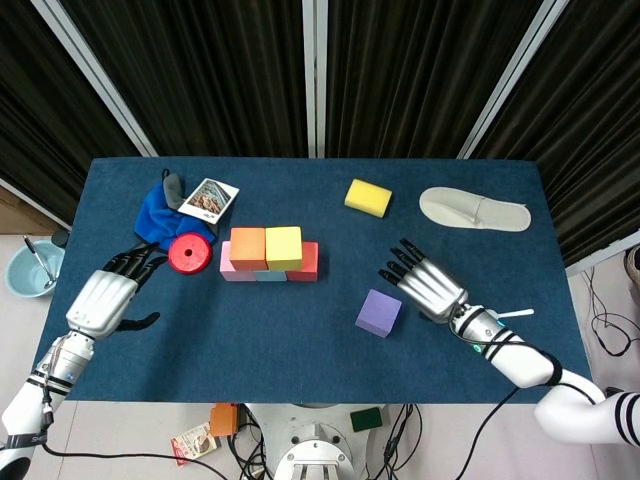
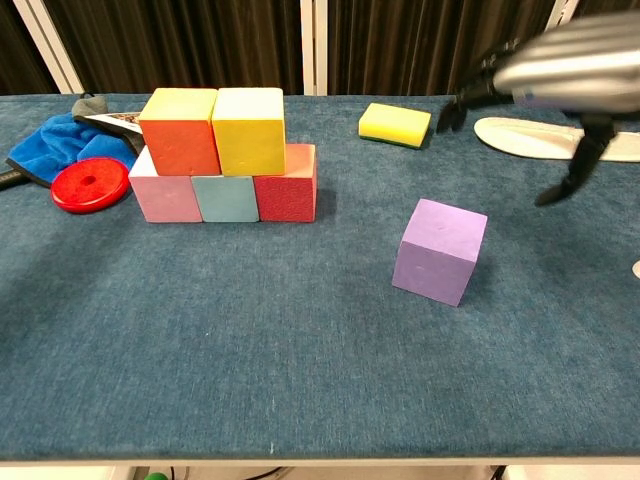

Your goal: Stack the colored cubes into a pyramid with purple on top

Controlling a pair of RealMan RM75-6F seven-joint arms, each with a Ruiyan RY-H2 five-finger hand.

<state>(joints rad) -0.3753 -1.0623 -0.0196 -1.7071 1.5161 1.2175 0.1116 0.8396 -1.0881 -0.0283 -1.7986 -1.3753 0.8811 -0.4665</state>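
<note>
A two-layer stack stands left of centre: pink [image 2: 165, 193], teal [image 2: 227, 197] and red [image 2: 287, 190] cubes below, orange [image 2: 180, 131] and yellow [image 2: 249, 129] cubes on top [image 1: 267, 247]. The purple cube [image 1: 379, 312] [image 2: 439, 250] lies alone on the cloth to the right. My right hand [image 1: 428, 288] [image 2: 560, 72] hovers just right of the purple cube, fingers spread and holding nothing. My left hand [image 1: 105, 297] sits at the table's left edge, fingers apart and empty.
A yellow sponge [image 1: 368, 197] and a white slipper [image 1: 474, 210] lie at the back right. A white spoon [image 1: 508, 315] lies by my right wrist. A blue cloth [image 1: 160, 218], red disc [image 1: 189, 254] and photo card [image 1: 209, 199] sit left of the stack.
</note>
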